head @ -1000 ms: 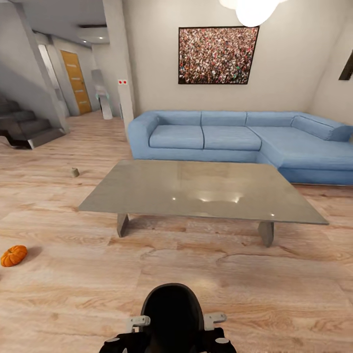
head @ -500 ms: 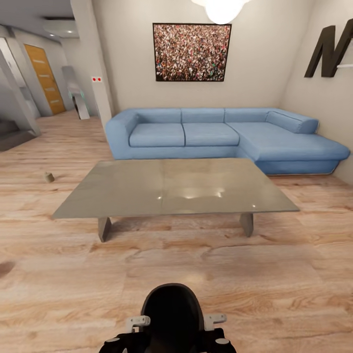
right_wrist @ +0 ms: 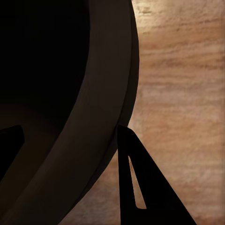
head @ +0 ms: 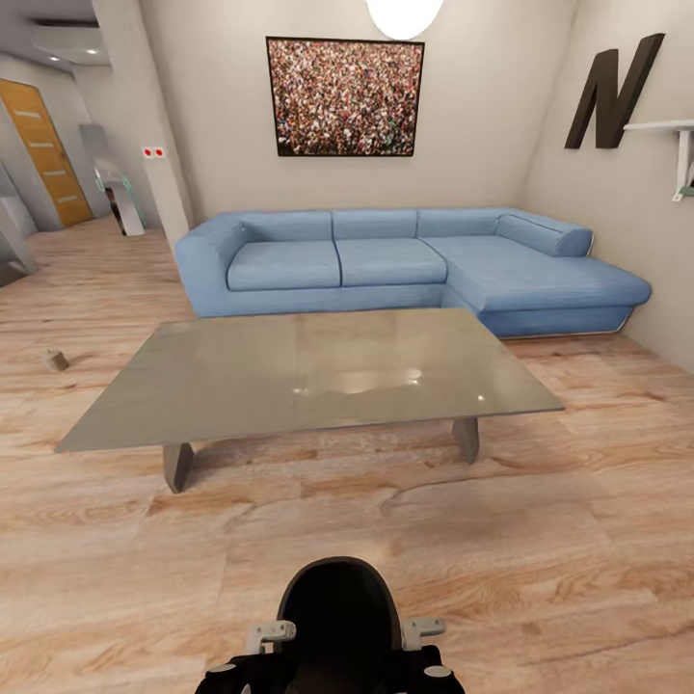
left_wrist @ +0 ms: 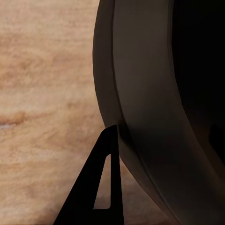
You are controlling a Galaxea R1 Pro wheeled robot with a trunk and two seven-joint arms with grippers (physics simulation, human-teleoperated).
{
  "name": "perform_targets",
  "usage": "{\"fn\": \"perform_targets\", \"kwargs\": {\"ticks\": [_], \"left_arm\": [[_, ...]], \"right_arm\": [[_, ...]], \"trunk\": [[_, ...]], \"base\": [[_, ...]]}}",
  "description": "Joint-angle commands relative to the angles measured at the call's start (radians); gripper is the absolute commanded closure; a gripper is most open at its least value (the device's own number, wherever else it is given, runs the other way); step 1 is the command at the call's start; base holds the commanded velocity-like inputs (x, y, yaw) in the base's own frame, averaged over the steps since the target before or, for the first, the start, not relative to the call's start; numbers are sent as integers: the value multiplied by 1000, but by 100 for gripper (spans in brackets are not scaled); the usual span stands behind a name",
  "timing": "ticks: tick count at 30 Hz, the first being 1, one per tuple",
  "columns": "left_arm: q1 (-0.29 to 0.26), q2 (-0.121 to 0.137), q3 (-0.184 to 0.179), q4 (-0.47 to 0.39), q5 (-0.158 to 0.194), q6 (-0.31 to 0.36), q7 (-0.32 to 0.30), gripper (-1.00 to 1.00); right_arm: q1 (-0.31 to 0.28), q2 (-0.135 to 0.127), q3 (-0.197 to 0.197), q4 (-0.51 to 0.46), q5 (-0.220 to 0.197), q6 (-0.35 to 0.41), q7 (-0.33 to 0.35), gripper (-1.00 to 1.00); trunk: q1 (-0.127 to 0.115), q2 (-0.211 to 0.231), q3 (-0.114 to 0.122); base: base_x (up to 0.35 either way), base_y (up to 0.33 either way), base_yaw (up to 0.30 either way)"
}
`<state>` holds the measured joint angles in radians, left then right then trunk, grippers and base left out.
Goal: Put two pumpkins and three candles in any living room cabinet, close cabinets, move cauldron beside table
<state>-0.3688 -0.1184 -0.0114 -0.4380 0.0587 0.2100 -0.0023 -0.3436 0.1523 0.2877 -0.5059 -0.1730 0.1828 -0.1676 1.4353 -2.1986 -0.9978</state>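
Your head camera looks over one grey coffee table (head: 308, 381) on two short legs, dead ahead at 12 o'clock, with one blue corner sofa (head: 405, 265) behind it and one framed crowd picture (head: 344, 96) on the wall above. At about 10 o'clock one small candle (head: 56, 360) sits on the wood floor (head: 540, 540), well apart from the table's left end. A dark letter N (head: 613, 92) hangs on the wall at 1 o'clock. Your wrist cameras give what the head misses: each shows two dark fingers, of the left gripper (left_wrist: 96, 187) and the right gripper (right_wrist: 140, 183), one on either side of the dark cauldron's wall over the floor. With a second finger visible on each, you can tell that both are open around the cauldron's rim and hold it.
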Motion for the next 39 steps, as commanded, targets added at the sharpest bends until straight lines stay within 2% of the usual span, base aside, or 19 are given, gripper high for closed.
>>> {"fn": "perform_targets", "kwargs": {"ticks": [1, 39], "left_arm": [[1, 5, -4, -4, 13, 6, -2, 100], [1, 5, -4, -4, 13, 7, -2, 100]], "right_arm": [[-2, -2, 2, -29, -68, 4, 82, 100], [-2, -4, 1, -29, -69, 4, 77, 100]], "trunk": [[0, 0, -1], [0, 0, -1]], "base": [[31, 0, -5], [23, 0, 0]]}}
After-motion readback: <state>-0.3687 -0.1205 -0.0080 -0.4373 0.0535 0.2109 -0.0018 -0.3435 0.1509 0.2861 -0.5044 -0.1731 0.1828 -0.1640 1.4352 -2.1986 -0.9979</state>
